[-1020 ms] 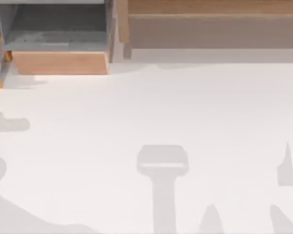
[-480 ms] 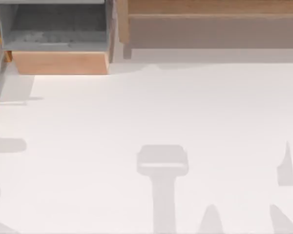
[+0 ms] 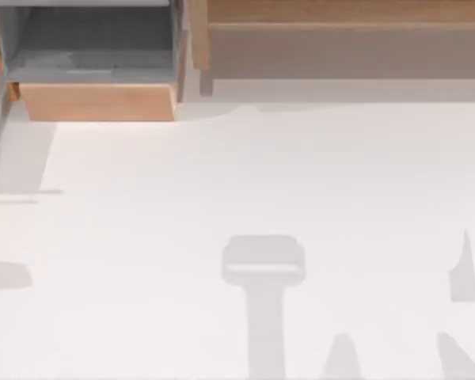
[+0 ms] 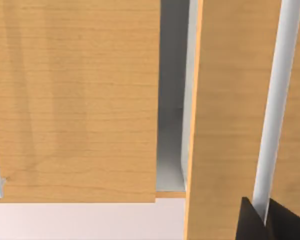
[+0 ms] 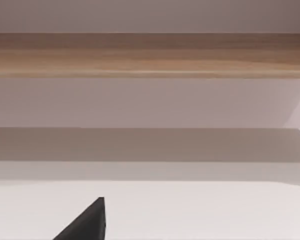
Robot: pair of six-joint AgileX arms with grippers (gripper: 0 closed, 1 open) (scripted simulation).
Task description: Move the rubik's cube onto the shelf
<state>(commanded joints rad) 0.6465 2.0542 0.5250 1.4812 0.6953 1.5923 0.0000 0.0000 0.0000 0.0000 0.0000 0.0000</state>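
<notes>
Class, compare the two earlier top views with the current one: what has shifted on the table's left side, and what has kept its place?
In the top view the grey shadow at the table's left edge slid toward the near edge, and the shaded strip beside the wooden box grew longer. The box, the shelf and the shadows at centre and right kept their places.

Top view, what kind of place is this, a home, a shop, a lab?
Likely a simulated tabletop test setup: a plain white table, a wooden box with a grey inside at far left, and a long wooden shelf along the far edge.
</notes>
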